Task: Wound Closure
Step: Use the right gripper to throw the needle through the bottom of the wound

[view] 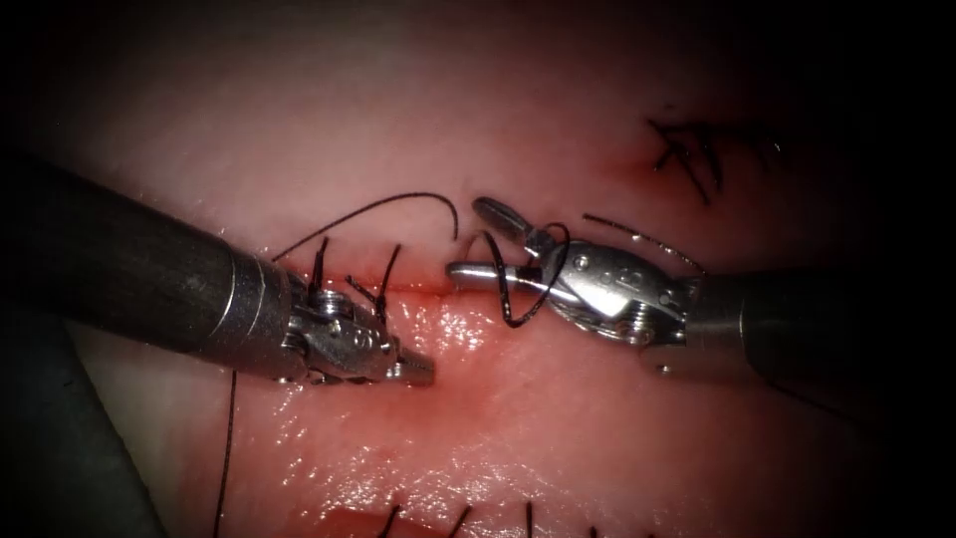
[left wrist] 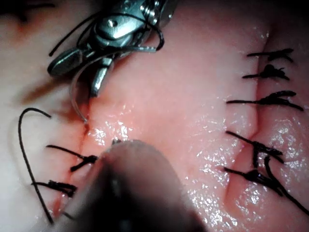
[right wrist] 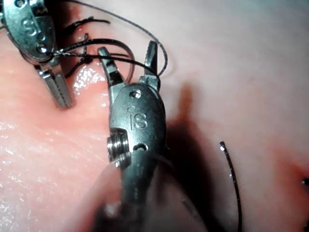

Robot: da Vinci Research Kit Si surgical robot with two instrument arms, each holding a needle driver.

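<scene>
The cut [view: 428, 289] runs across the tissue [view: 558, 428], with two stitches [view: 381, 279] at its left part. My left tool [view: 423, 371] lies just below the cut, jaws shut, and nothing shows between the tips [right wrist: 60, 94]. My right tool [view: 468, 239] stands over the cut with its jaws open and holds nothing. A loose loop of black thread [view: 510, 317] hangs around those jaws [right wrist: 126, 48]. A thread tail [view: 398, 196] arcs up from the stitches and ends close to the open jaws. A thin curved piece [view: 642, 241] lies by the right wrist; needle or thread, I cannot tell.
Red fluid wets the tissue below the cut. A black strand [view: 227, 448] runs down from under the left shaft. Another stitched cut [view: 687, 159] sits at the far right and a row of stitches [view: 458, 518] along the near edge, seen also as several stitches [left wrist: 265, 101].
</scene>
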